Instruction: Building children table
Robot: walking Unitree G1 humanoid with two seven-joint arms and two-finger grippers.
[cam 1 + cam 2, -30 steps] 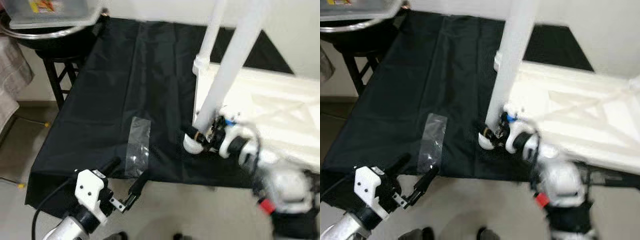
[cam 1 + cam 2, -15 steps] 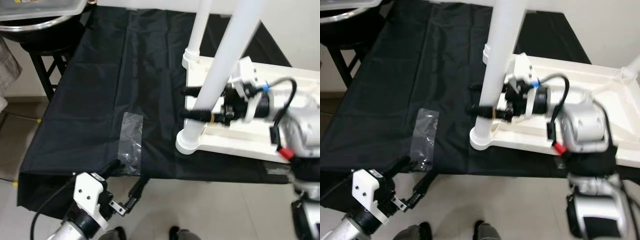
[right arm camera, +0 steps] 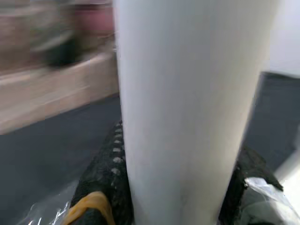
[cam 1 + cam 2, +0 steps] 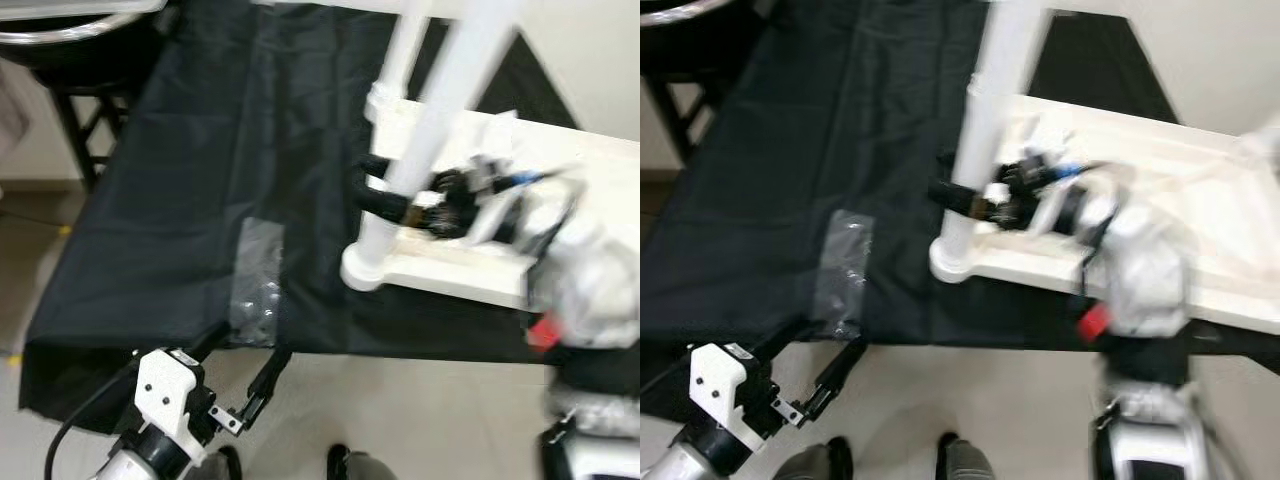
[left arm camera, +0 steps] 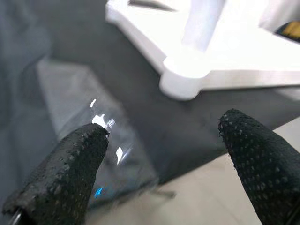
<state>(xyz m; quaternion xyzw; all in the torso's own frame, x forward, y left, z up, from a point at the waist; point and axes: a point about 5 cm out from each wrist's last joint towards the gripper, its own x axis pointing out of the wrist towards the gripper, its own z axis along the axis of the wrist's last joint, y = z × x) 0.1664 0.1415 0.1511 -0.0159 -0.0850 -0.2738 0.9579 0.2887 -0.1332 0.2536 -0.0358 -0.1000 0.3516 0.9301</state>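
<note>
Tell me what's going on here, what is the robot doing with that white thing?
The robot is putting together a small white table, which lies upside down on a black sheet. Its right gripper is closed around one white leg standing up from a corner of the white tabletop. The left gripper hangs open and empty near the sheet's front edge, close to a clear plastic bag.
</note>
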